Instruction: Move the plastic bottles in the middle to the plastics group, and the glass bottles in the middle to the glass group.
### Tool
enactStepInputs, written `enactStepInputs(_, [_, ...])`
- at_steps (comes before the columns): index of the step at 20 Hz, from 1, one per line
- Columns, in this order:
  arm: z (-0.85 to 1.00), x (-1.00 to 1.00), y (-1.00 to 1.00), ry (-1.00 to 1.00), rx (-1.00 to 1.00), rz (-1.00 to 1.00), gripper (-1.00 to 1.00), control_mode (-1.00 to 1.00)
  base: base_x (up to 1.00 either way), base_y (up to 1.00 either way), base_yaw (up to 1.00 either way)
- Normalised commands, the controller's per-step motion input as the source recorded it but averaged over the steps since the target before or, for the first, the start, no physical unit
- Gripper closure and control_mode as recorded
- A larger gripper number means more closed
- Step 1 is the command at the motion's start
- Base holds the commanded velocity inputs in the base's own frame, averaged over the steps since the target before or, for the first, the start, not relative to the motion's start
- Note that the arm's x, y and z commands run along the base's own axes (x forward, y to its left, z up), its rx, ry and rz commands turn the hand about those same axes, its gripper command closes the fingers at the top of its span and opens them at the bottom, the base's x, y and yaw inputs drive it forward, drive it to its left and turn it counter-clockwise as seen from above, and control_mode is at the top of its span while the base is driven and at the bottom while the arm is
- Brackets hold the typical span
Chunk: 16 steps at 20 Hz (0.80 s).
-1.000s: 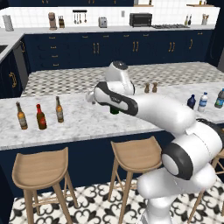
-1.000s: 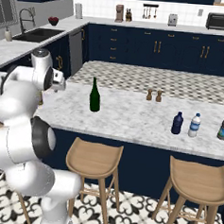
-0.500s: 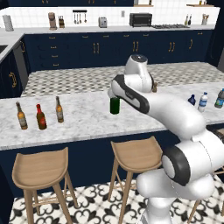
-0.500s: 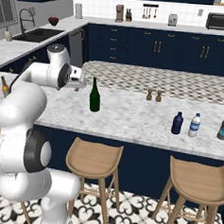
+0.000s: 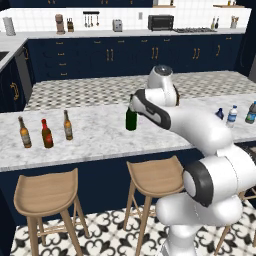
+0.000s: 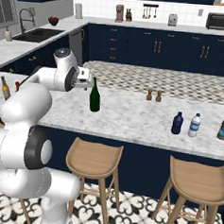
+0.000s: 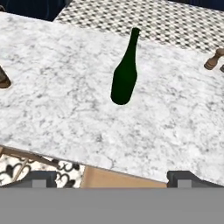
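- One green bottle (image 7: 124, 74) is standing alone mid-counter, straight ahead of the gripper (image 7: 112, 177), well apart.
- Gripper is hanging wide open, holding nothing, likely lining up on the bottle.
- Bottle: dark glossy glass, long tapering neck.
- Counter (image 7: 57, 87): flat grey-veined marble.
- Amber pair (image 5: 45, 131) is sitting far off sideways.

Two wooden stools (image 6: 92, 158), pepper mills (image 6: 153, 95)
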Motion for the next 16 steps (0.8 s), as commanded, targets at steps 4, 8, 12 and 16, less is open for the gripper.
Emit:
enactStepInputs(4, [-0.09, 0.72, -0.48, 0.0, 0.13, 0.0, -1.0, -1.0, 0.0, 0.0, 0.0])
enactStepInputs(8, [0.0, 0.39, -0.06, -0.08, 0.09, 0.0, -1.0, -1.0, 0.0, 0.0, 0.0])
enactStepInputs(12, [0.0, 0.0, 0.07, -0.13, 0.01, 0.0, -1.0, -1.0, 0.0, 0.0, 0.0])
enactStepInputs(16, [0.0, 0.15, 0.1, -0.08, 0.0, 0.0, -1.0, -1.0, 0.0, 0.0, 0.0])
